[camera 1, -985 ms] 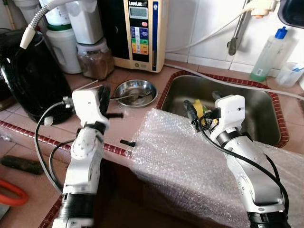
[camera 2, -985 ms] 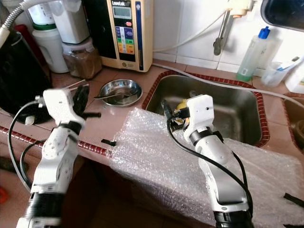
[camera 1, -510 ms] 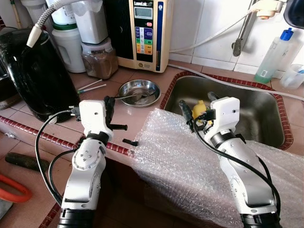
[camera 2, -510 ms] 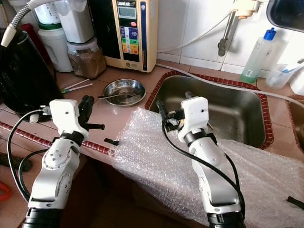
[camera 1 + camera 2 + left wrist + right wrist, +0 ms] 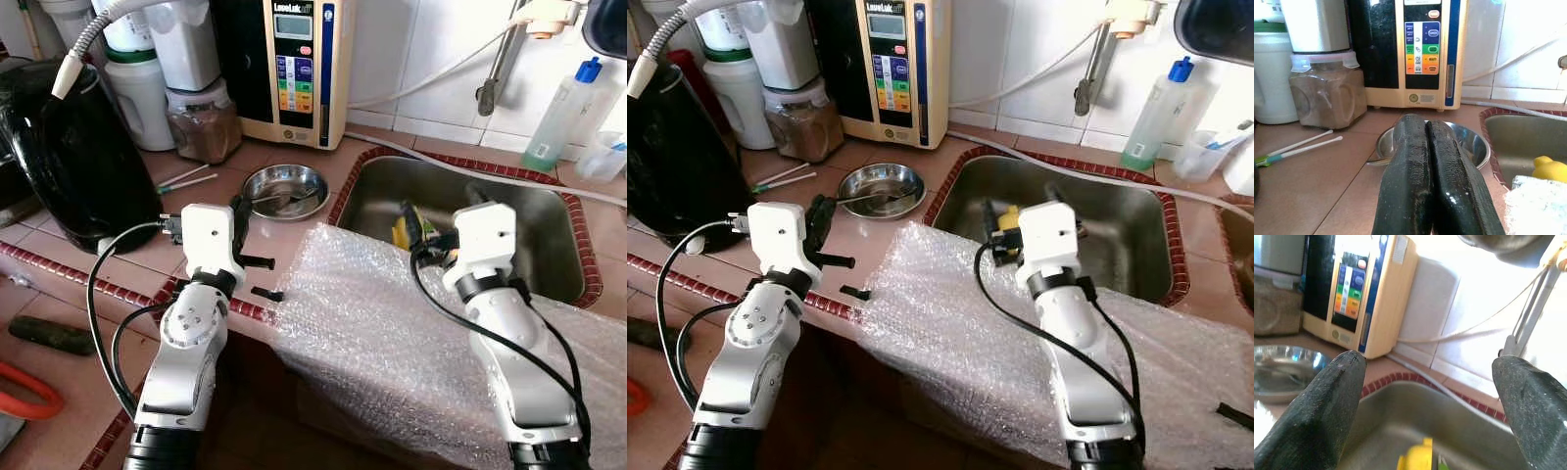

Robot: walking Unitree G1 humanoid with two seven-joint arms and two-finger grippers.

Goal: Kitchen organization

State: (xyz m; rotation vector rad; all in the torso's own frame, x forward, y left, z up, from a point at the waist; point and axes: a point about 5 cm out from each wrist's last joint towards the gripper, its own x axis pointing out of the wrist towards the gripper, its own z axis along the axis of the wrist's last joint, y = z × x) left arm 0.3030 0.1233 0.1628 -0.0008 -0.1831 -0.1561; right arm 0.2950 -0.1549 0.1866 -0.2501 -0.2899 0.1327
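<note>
Right gripper [image 5: 438, 227] spread wide and empty, poised above the near rim of the sink [image 5: 549, 220], with the yellow item [image 5: 1418, 458] lying low in the basin between and beyond the fingers. Left gripper [image 5: 1432, 181] pressed closed on nothing, hovering over the counter and aimed toward the steel bowl [image 5: 285, 182]. Bubble wrap [image 5: 382, 333] draped over the counter edge just beside the sink. Yellow item too small to identify; probably light, possibly wet and slick against steel. Best taken across its middle with a gentle squeeze. Bowl likely light, rigid, smooth; better pinched at the rim.
</note>
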